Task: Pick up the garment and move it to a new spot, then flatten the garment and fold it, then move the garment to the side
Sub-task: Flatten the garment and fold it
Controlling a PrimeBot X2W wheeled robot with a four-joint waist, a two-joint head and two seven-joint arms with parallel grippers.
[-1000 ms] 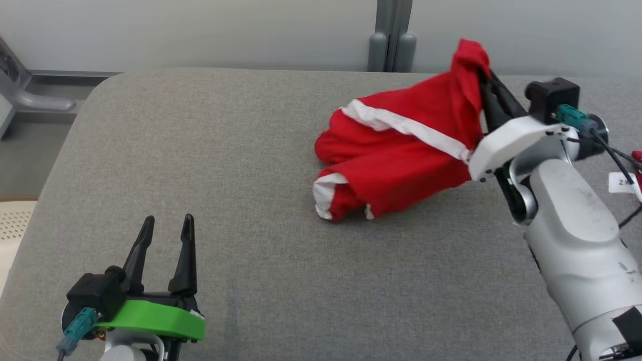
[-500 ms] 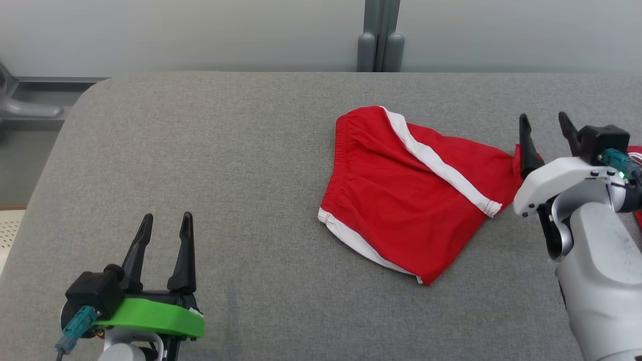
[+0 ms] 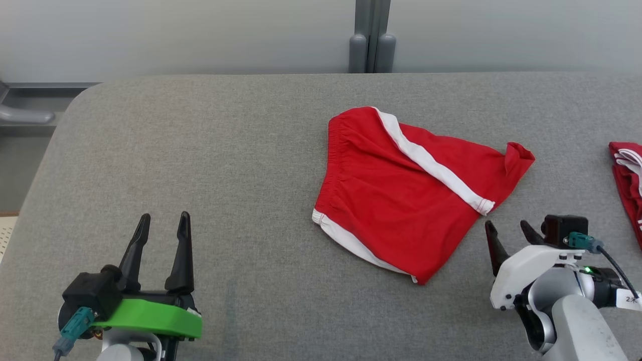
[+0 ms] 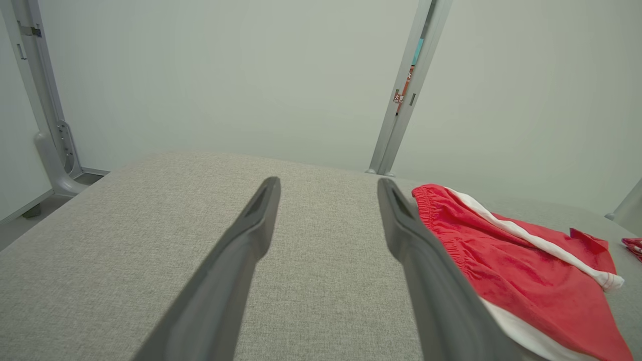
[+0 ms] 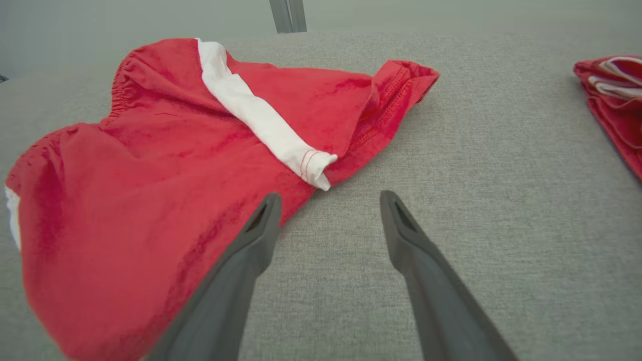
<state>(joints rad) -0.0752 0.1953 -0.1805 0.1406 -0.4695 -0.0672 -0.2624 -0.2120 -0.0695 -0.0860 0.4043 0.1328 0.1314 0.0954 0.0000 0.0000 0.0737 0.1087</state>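
The garment (image 3: 401, 190) is a pair of red shorts with white side stripes, lying spread on the grey table (image 3: 225, 150), right of centre. One corner at its right end is turned up. My right gripper (image 3: 506, 228) stands open just off the shorts' near right edge, touching nothing. The right wrist view has the shorts (image 5: 150, 165) ahead and to the left of the open right gripper (image 5: 328, 200). My left gripper (image 3: 161, 223) rests open at the near left, far from the shorts. In the left wrist view the shorts (image 4: 511, 260) lie right of the open left gripper (image 4: 328, 185).
Another red and white garment (image 3: 627, 185) lies at the table's right edge, also in the right wrist view (image 5: 612, 100). A grey post (image 3: 368, 35) stands behind the table against a pale wall. The table's left half is bare fabric.
My right gripper let go of the shorts, which dropped and spread on the table. The right arm then drew back toward the near right. The head view shifted slightly.
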